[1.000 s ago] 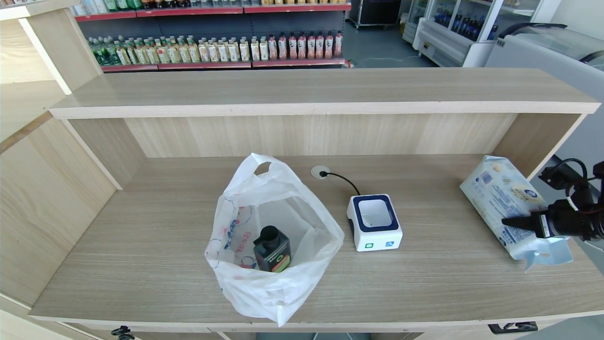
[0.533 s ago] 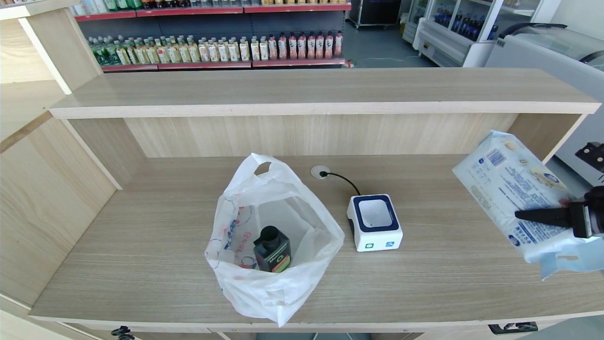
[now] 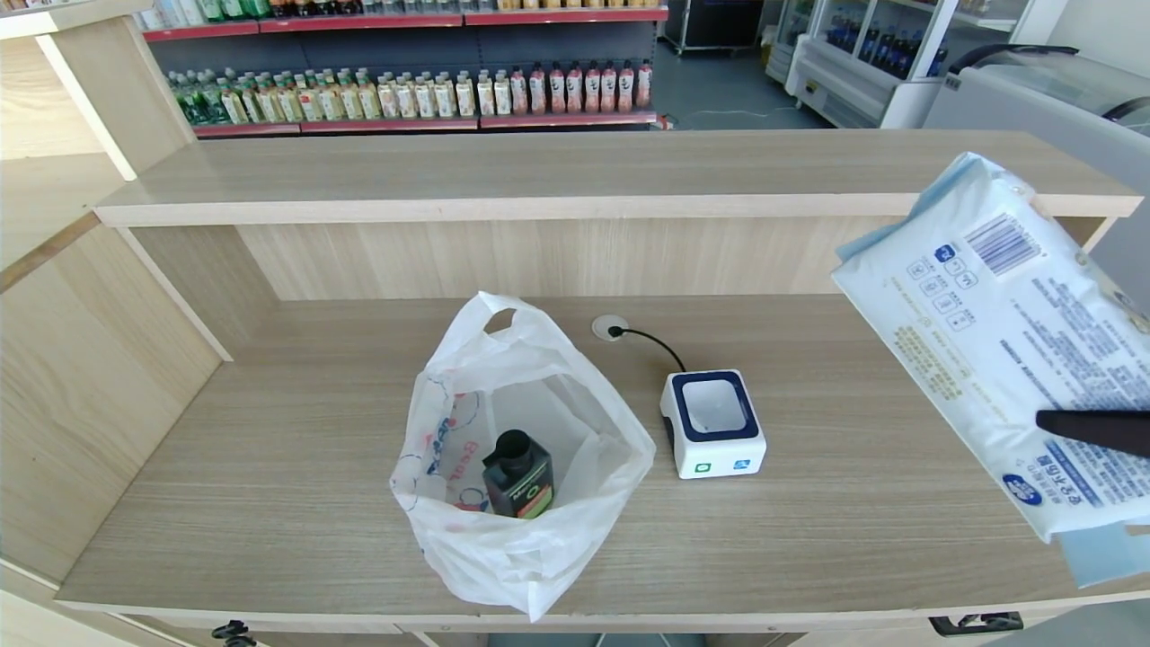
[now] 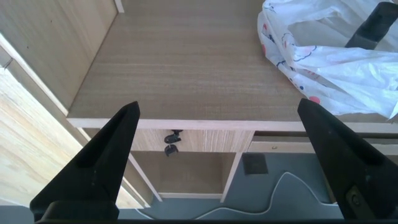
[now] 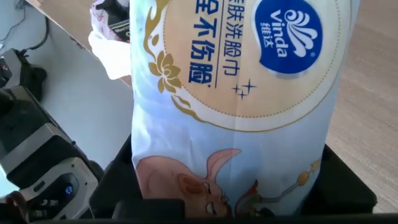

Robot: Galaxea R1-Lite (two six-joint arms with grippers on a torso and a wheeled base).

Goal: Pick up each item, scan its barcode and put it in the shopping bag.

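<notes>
Firmly clamped, the right gripper [image 3: 1083, 428] grasps a tissue pack [image 3: 988, 332], one black finger [image 3: 1096, 429] lying across the pack's near end. The pack is held up, tilted, over the right end of the counter [image 3: 269, 467], well apart from the scanner [image 3: 714, 422]. Its back faces the head camera: a barcode [image 3: 1004, 243] near the far corner, a few blue icons, and rows of small blue and yellowish print too fine to make out. In the right wrist view the front shows a round blue logo [image 5: 287, 31], gold flourishes and a cartoon figure.

Left of the pack, the white scanner sits mid-counter with a blue-framed window on top and green and blue marks on its near face; a black cable [image 3: 651, 346] runs to a port behind it. Further left stands the open white bag [image 3: 521, 530], printed in red and blue, with a dark bottle [image 3: 518, 476] upright inside.

The left gripper [image 4: 217, 155] hangs released, fingers wide apart, off the counter's near left edge, beside the bag.
</notes>
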